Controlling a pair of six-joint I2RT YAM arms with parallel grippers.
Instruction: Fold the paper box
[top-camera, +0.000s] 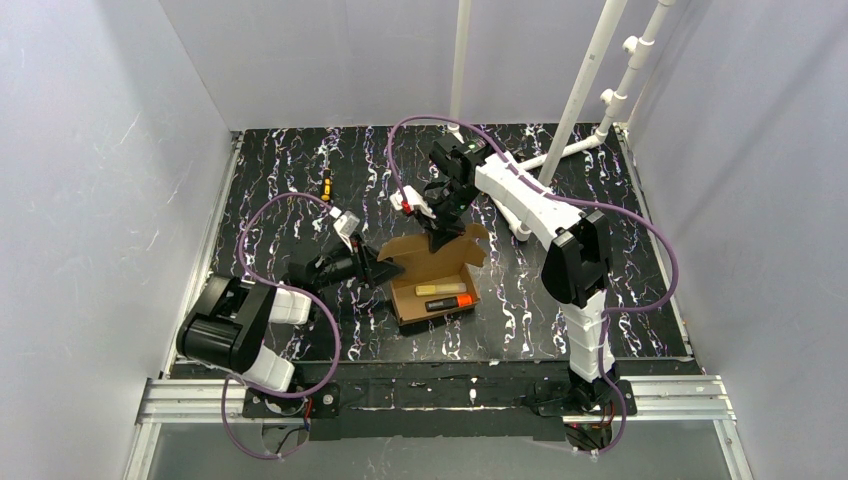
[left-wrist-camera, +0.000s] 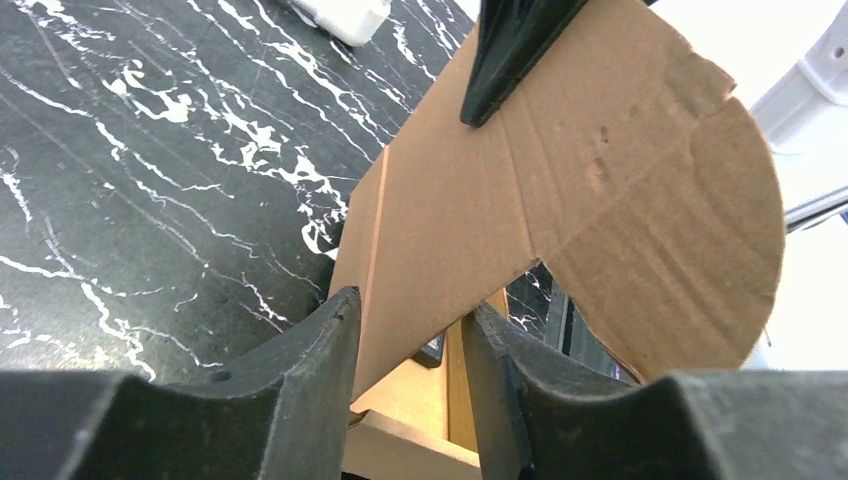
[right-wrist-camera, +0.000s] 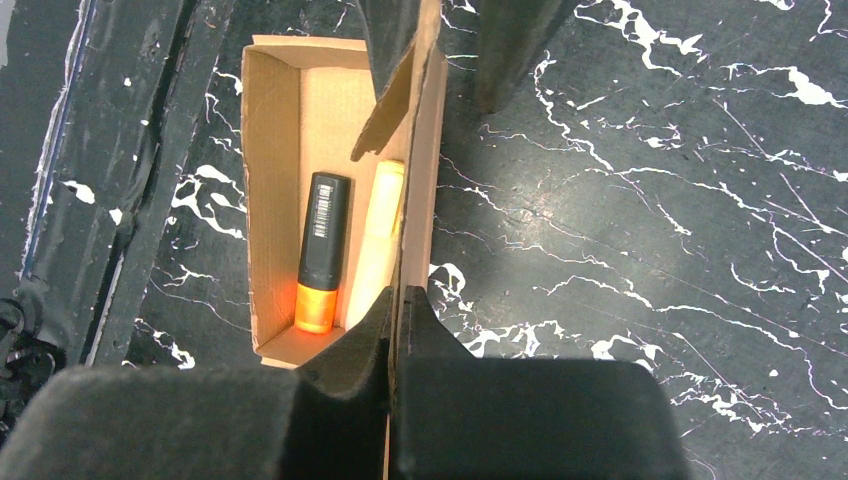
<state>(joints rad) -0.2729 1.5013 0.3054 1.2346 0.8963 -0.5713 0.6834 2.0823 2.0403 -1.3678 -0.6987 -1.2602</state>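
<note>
Brown cardboard: the paper box (top-camera: 428, 272) sits open at mid-bench (top-camera: 600, 290), between your two arms, w/ its lid flap standing up on the far side. Your R gripper (right-wrist-camera: 392, 325) is closed tight on that upright panel. Seen edge-on from the R wrist cam, there's only the thin sheet between its pads. From the L wrist cam, one of its black fingertips shows near the flap's top.

Your L gripper (left-wrist-camera: 405, 345) is abt half open and low at the box's left end. The flap's lower corner runs through the gap, close to both fingers (left-wrist-camera: 300, 380). You can't tell whether they actually press it.

Inside the box, a black-and-orange marker (right-wrist-camera: 322, 250) and a yellow marker (right-wrist-camera: 375, 240) lie side by side, flat on the floor.
</note>
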